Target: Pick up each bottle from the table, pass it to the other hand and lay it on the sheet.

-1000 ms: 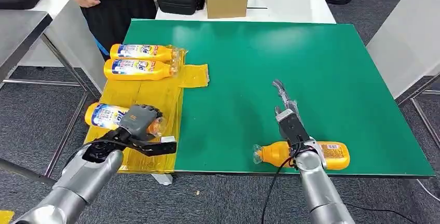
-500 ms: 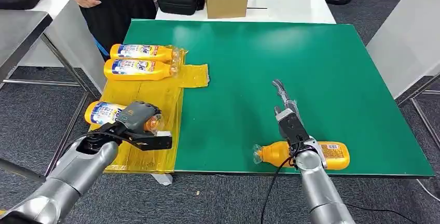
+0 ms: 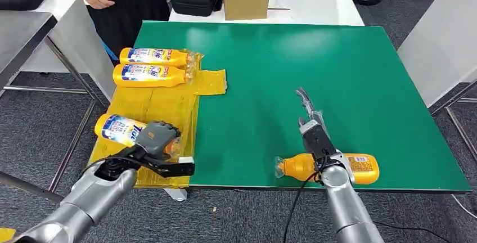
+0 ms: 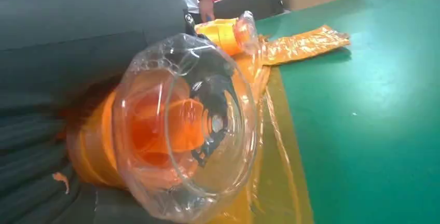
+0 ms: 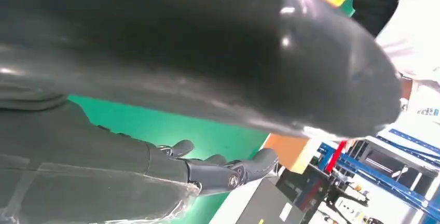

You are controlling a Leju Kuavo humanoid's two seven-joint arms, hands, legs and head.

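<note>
At seven o'clock, left hand (image 3: 159,139) grips an orange plastic bottle with blue label (image 3: 121,129), now swung nearer the yellow film sheet's (image 3: 163,99) near end; the hand is still closed and moving. Right hand (image 3: 311,120) lies open, fingers extended, above another orange bottle (image 3: 360,169).

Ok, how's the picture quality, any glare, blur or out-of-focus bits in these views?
Head view: sharp, evenly lit, soft glare on the green table. Left wrist view: the held bottle looms close, its clear cap distorting and glinting. Right wrist view: the right hand and its thumb fill the frame, blurred, dark, with small highlights.
</note>
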